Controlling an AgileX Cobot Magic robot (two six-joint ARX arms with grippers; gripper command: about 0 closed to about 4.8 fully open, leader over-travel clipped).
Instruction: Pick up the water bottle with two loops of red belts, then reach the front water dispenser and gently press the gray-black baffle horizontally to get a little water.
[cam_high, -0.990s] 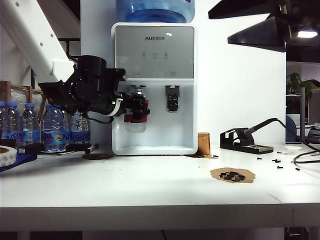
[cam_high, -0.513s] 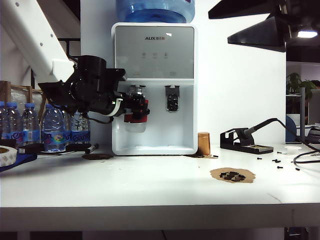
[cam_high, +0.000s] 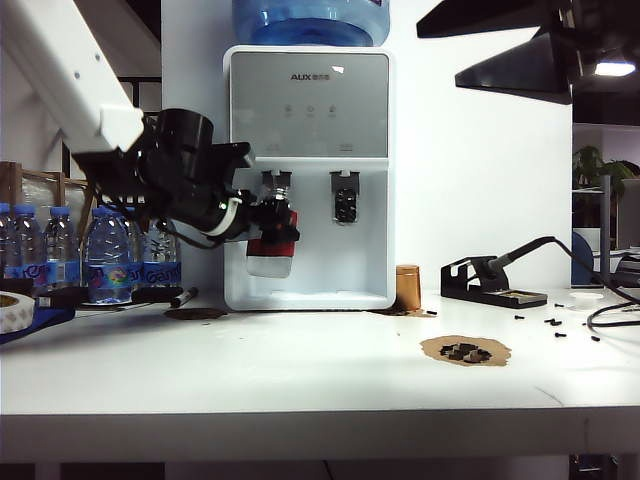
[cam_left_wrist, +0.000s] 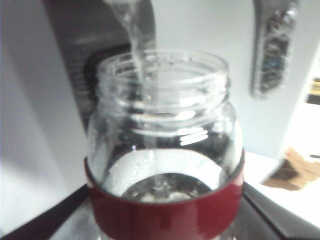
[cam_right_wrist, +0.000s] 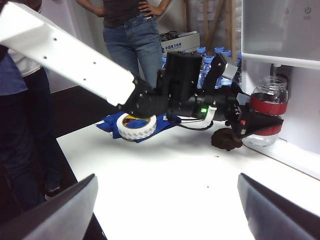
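My left gripper (cam_high: 268, 222) clamps the water bottle (cam_high: 270, 240) by its red bands, left of centre in the exterior view, inside the water dispenser (cam_high: 309, 180) recess. The bottle mouth sits under the gray-black baffle (cam_high: 275, 186); a thin stream falls in. My right gripper (cam_right_wrist: 165, 210) hangs wide apart, holding nothing, above the open white table (cam_high: 300, 370).

"AUX" in dark letters, top of the silver-gray front panel of the tall white water dispenser (cam_high: 308, 120), upper centre of the exterior view, no other text legible
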